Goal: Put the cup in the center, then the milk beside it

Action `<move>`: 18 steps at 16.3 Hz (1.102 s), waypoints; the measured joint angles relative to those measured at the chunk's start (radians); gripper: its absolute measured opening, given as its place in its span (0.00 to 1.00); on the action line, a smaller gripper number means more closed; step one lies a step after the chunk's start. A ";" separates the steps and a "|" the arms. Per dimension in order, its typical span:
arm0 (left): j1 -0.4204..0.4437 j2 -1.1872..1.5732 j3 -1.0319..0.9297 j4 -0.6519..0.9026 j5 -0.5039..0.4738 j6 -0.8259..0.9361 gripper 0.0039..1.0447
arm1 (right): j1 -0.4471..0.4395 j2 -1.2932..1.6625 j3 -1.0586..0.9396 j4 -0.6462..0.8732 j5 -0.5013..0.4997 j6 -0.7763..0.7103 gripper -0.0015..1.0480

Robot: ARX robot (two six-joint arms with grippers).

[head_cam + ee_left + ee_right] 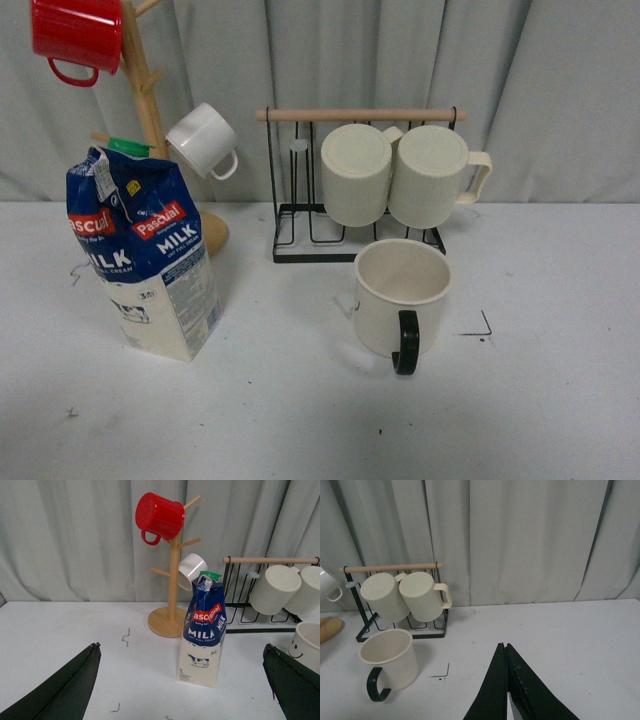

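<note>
- Cup (400,298) sits upright on the white table (300,420), right in front of the black wire rack (300,257), toward the rack's right end. Its dark handle points back at the robot.
- Milk (150,260) stands well off to the left of the rack and a bit closer to the robot than the rack's base. The top is crumpled, the green cap is on, and it's nowhere near touching the cup.
- Two ribbed cream mugs (357,172) hang side by side on the rack, under its wooden bar.
- A wooden mug tree (148,95) stands left of the rack, behind the milk. It has a red mug (78,35) up top and a small white mug (203,140) on the side facing the rack.
- Left gripper (181,646) has its jaws spread wide and holds nothing; the milk shows in the gap, farther off.
- Right gripper (504,647) has its jaws pressed together with nothing between them, over bare table away from the rack.
</note>
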 joint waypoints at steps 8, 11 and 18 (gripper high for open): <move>0.000 0.000 0.000 0.000 0.001 0.000 0.94 | 0.000 -0.176 0.000 -0.188 -0.002 -0.003 0.10; 0.000 0.000 0.000 0.000 0.000 0.000 0.94 | 0.000 -0.176 0.000 -0.187 -0.002 -0.003 0.41; 0.029 0.351 0.179 -0.090 0.240 -0.166 0.94 | 0.000 -0.176 0.000 -0.187 -0.002 -0.003 0.93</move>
